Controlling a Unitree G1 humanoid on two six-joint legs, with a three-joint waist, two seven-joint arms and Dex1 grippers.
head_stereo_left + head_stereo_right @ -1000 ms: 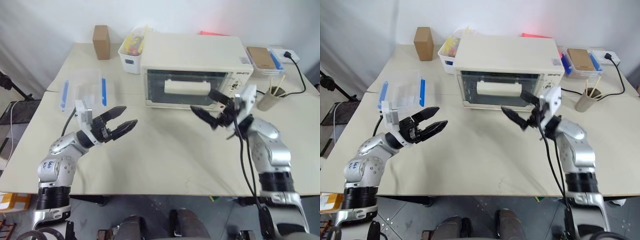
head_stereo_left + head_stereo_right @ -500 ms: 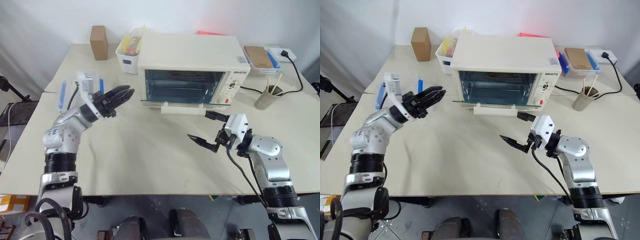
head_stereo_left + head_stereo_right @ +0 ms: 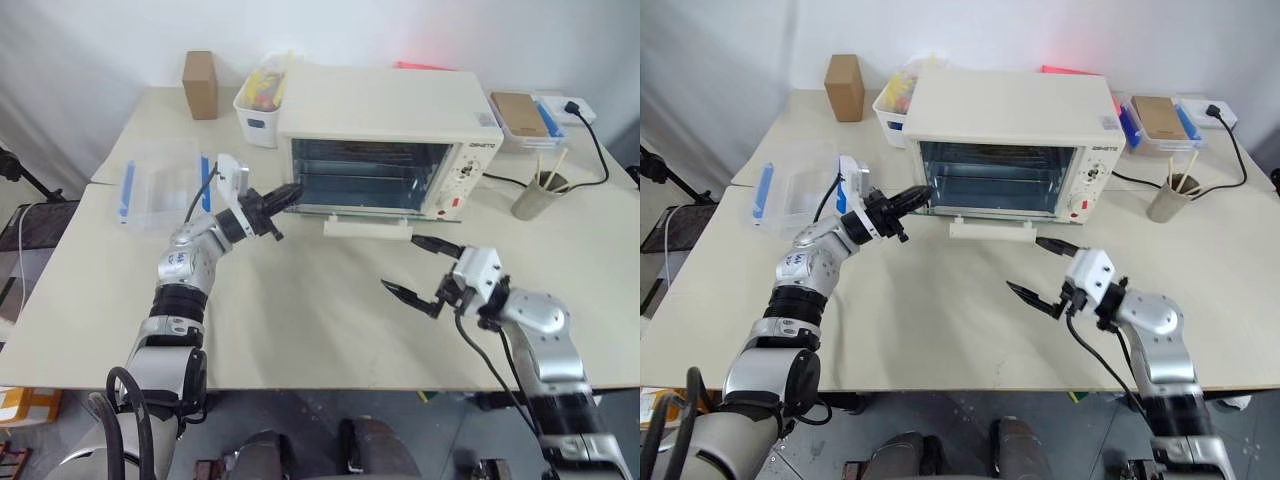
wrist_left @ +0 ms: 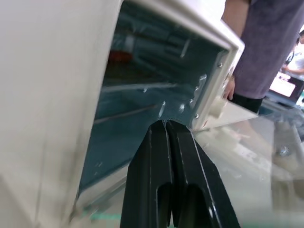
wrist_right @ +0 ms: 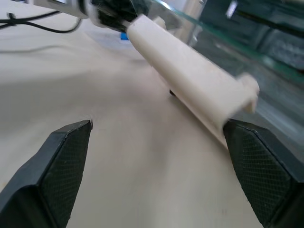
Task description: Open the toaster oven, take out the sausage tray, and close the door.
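Toaster oven (image 3: 385, 120) on table (image 3: 300, 330), door (image 3: 375, 213) partly lowered, my left gripper (image 3: 293, 193) clenched empty at its left edge, my right gripper (image 3: 420, 270) spread wide near the handle (image 3: 367, 228).

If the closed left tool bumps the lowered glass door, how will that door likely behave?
The door looks rigid, tilted partway open from the toaster oven, so it would probably swing rather than flex. Being glass, it is likely fragile and slippery for the left tool.

Left gripper (image 3: 288, 194) closed, arm extended forward; right gripper (image 3: 424, 270) spread wide.
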